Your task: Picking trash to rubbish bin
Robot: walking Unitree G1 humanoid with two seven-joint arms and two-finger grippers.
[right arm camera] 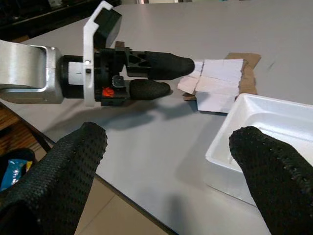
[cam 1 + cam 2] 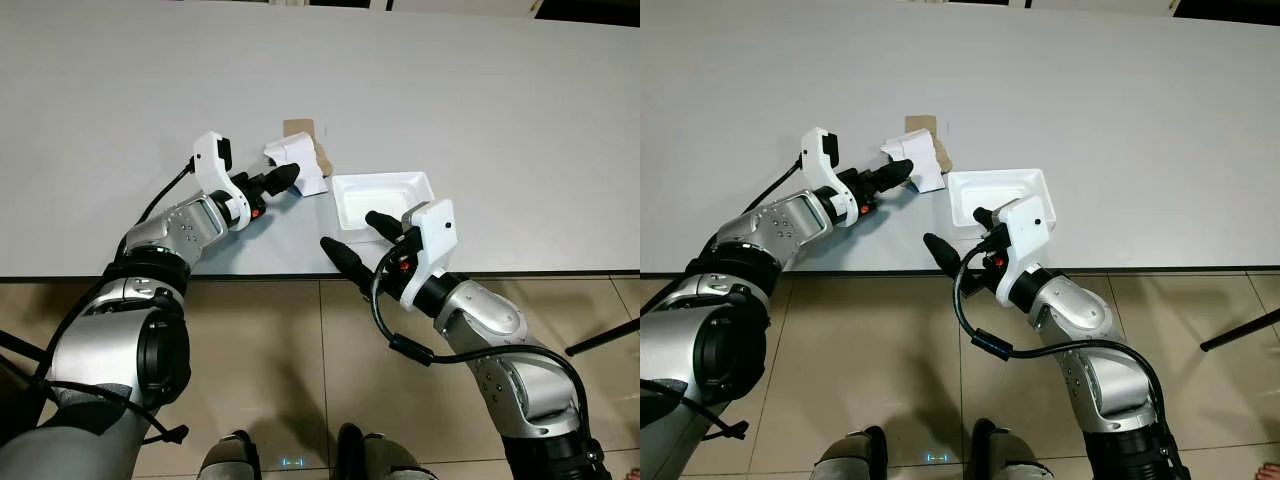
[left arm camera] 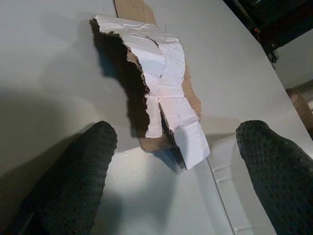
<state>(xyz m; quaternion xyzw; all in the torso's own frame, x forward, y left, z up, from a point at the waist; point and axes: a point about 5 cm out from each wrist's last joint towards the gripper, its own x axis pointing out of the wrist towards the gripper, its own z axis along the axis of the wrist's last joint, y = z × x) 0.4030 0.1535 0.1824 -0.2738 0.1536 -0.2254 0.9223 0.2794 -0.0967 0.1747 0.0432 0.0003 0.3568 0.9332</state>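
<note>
Reach-to-grasp step. Left gripper (image 2: 283, 180) fingers apart, tips at torn cardboard scrap (image 2: 303, 160) lying mid-table (image 2: 120, 90). Right gripper (image 2: 360, 238) fingers apart astride foam tray (image 2: 385, 192) rim, 4 o'clock of scrap. Next: close both, lift; bin partly seen.

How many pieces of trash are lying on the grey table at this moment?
2. A torn cardboard piece lies right in front of the open left gripper. A white foam tray sits beside it, nearer the table edge, with the open right gripper reaching at its near side.
</note>
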